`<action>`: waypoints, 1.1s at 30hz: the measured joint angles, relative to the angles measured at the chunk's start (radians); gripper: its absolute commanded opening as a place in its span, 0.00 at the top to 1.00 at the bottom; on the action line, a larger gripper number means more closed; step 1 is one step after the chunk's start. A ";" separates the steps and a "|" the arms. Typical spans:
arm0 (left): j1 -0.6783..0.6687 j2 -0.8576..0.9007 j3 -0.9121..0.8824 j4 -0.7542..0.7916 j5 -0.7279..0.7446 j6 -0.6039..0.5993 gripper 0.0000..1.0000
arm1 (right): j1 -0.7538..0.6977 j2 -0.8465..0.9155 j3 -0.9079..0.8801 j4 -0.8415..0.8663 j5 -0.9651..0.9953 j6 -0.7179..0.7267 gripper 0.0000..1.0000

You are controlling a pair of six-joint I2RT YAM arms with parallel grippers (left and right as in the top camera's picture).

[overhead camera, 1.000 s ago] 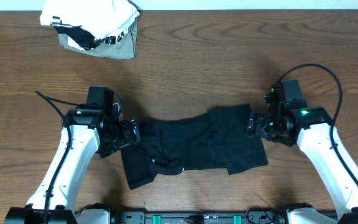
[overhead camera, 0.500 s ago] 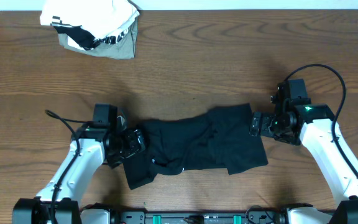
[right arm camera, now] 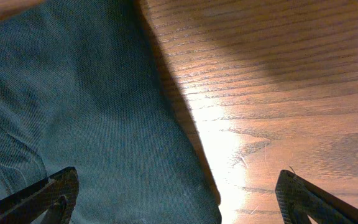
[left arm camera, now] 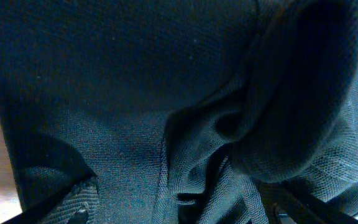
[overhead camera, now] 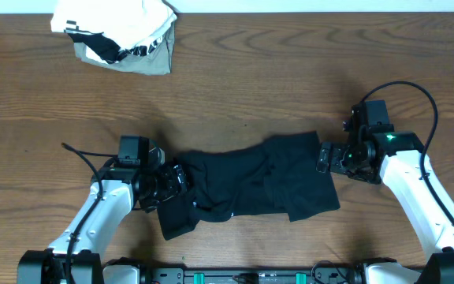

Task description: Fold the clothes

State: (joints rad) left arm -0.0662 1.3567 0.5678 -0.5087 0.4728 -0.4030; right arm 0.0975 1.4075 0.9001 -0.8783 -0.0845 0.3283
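Clothes (overhead camera: 247, 183) lie crumpled along the tabletop's (overhead camera: 251, 87) near edge, midway. Left end effector (overhead camera: 176, 179) is released, its fingers spread wide over bunched fabric at the left end. Right end effector (overhead camera: 324, 158) is released, straddling the right hem. Bundle (overhead camera: 120, 35) sits near the far left corner.

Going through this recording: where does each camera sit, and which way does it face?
Overhead: fixed above the table, looking straight down on the black garment and the white-and-grey bundle; both arms show, left fingers and right fingers at the garment's ends.
Left wrist: close over bunched black fabric; only its fingers' tips show.
Right wrist: looks down at the garment's edge and bare wood; its fingers at the bottom corners.
Shared: all three see the garment.
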 measured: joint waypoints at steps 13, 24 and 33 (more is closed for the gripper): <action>0.000 -0.093 0.032 -0.140 0.003 0.125 0.16 | 0.000 0.050 -0.021 0.047 0.002 0.000 0.01; 0.000 -0.124 0.040 -0.141 -0.047 0.165 0.15 | 0.000 0.162 -0.022 0.076 0.005 -0.006 0.01; 0.000 -0.124 0.040 -0.138 -0.061 0.168 0.15 | 0.000 0.185 -0.025 0.100 -0.111 -0.089 0.01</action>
State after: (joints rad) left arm -0.0662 1.2324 0.6083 -0.6472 0.4118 -0.2348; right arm 0.0975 1.5929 0.8753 -0.7784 -0.1951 0.2398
